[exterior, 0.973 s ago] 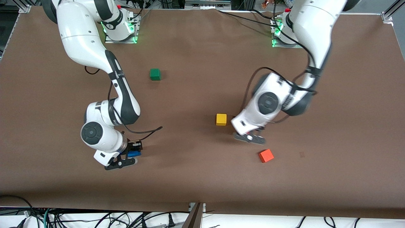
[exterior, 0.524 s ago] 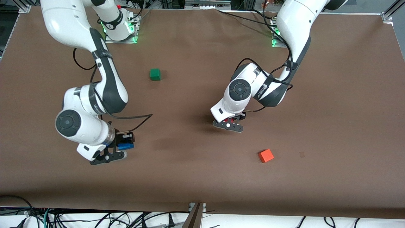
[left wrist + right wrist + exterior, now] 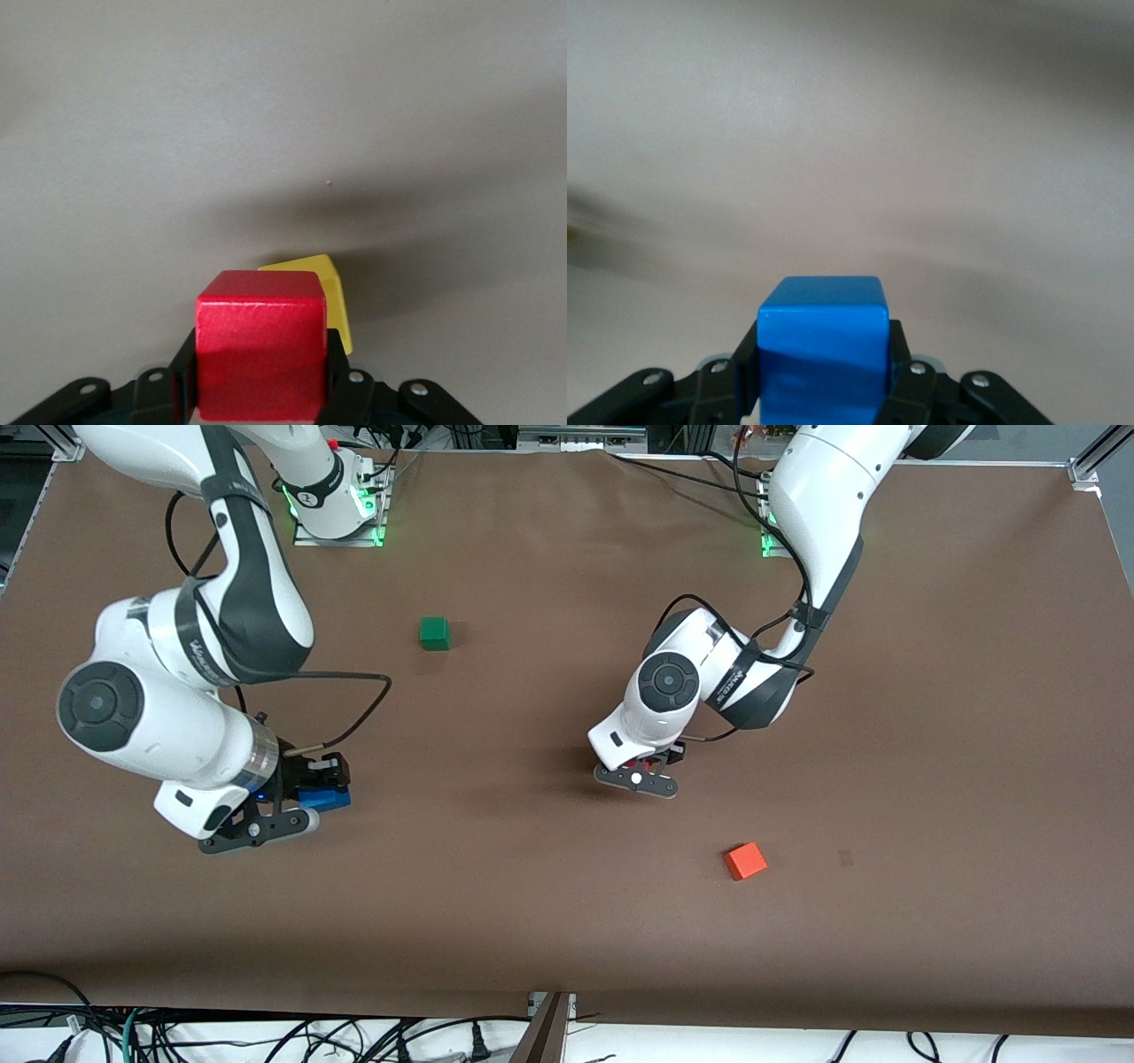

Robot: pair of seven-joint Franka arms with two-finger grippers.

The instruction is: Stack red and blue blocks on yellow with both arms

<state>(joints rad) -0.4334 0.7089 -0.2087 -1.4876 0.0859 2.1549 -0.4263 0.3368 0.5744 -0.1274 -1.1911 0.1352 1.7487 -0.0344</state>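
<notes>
My left gripper (image 3: 641, 770) is shut on the red block (image 3: 649, 764) and holds it just over the yellow cube. The yellow cube is hidden under the hand in the front view. In the left wrist view, the red block (image 3: 260, 345) fills the jaws and the yellow cube (image 3: 333, 285) shows partly beneath it, offset to one side. My right gripper (image 3: 306, 801) is shut on the blue block (image 3: 324, 798) and holds it in the air over bare table toward the right arm's end. The blue block (image 3: 822, 345) also shows in the right wrist view.
A green cube (image 3: 434, 632) sits on the brown table (image 3: 532, 886) near the robots' bases. An orange cube (image 3: 745, 860) lies nearer to the front camera than the left gripper. Black cables trail from both arms.
My left gripper moved from beside the yellow cube to over it, hiding it. My right gripper rose with the blue block and shifted toward the right arm's end.
</notes>
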